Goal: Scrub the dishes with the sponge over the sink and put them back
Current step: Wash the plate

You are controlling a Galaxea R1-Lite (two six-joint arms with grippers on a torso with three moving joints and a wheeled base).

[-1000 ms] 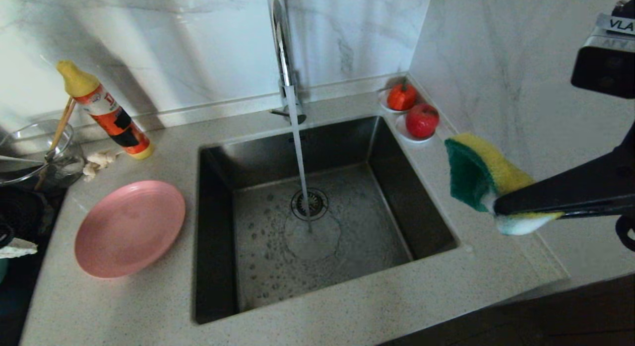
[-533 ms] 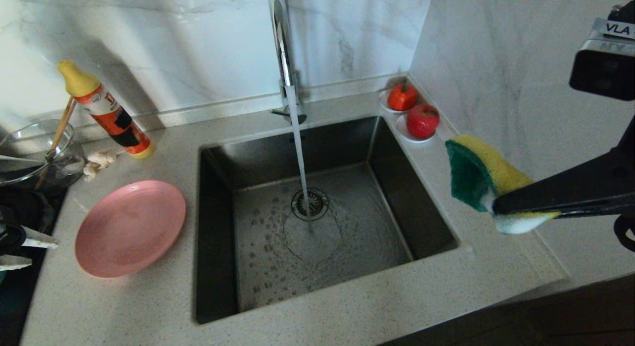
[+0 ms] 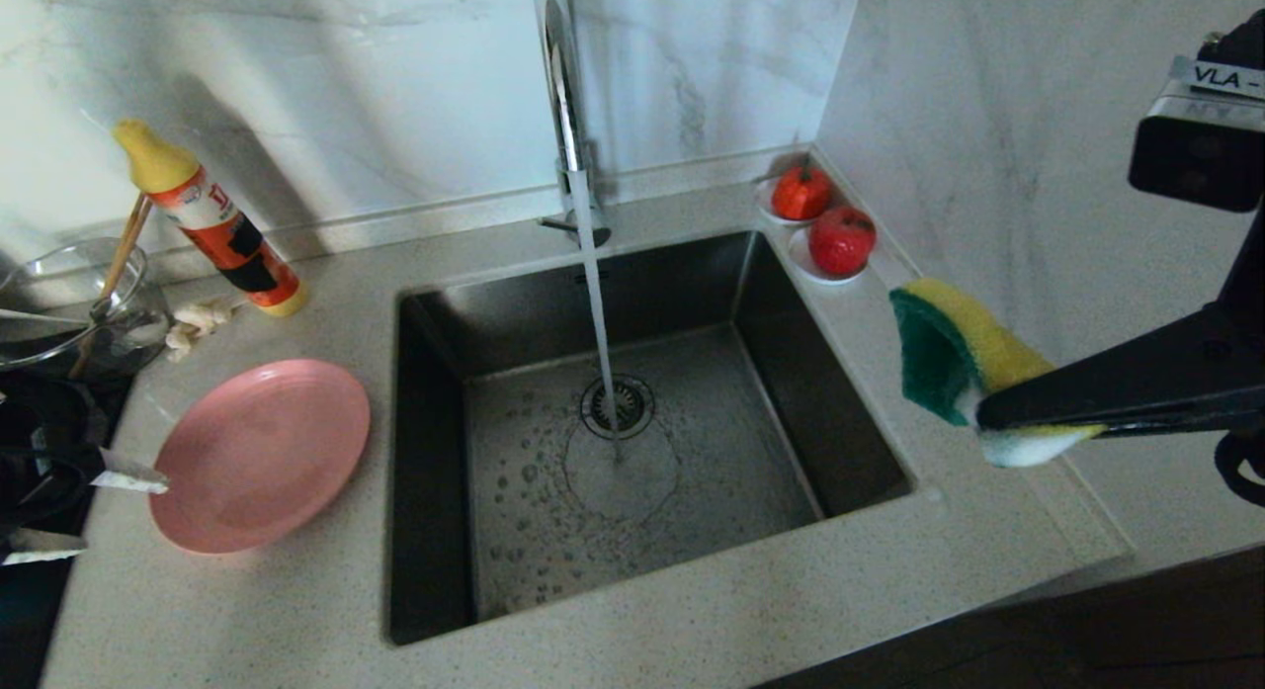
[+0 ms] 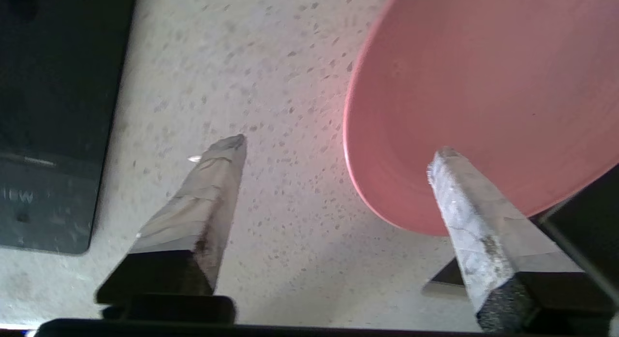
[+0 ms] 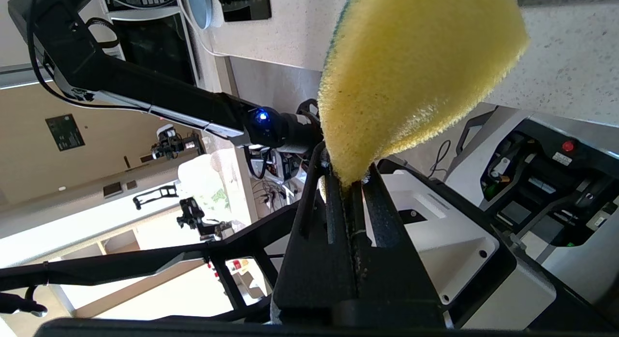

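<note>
- The left gripper (image 4: 333, 148) hangs low over the speckled countertop (image 3: 247, 620) at the left edge of the head view, its two taped fingers (image 4: 203, 192) spread wide with nothing between them.
- One finger tip sits over bare counter; the other overlaps the near rim of the pink plate (image 3: 259, 455) in the wrist view. Whether it touches the rim cannot be told.
- The pink plate lies flat on the counter, just left of the sink (image 3: 632, 442), right side up.
- The right gripper (image 3: 978, 412) is held in the air over the counter to the right of the sink, jaws clamped tight on the sponge (image 3: 954, 358).
- The sponge sticks out from the jaws toward the sink, squeezed thin at the pinched end, its green scouring face turned toward the basin and the yellow foam toward the wall.
- Water runs in a steady stream from the chrome tap (image 3: 563, 106) onto the sink floor beside the round drain strainer (image 3: 618, 405).
- A brown wooden chopstick (image 3: 119, 259) leans inside a clear glass bowl (image 3: 69, 294) at the far left of the counter.
- A yellow-capped orange bottle (image 3: 212, 224) leans near the back wall beside the bowl.
- Two red fruit (image 3: 840, 239) sit on small white saucers at the sink's far right corner.
</note>
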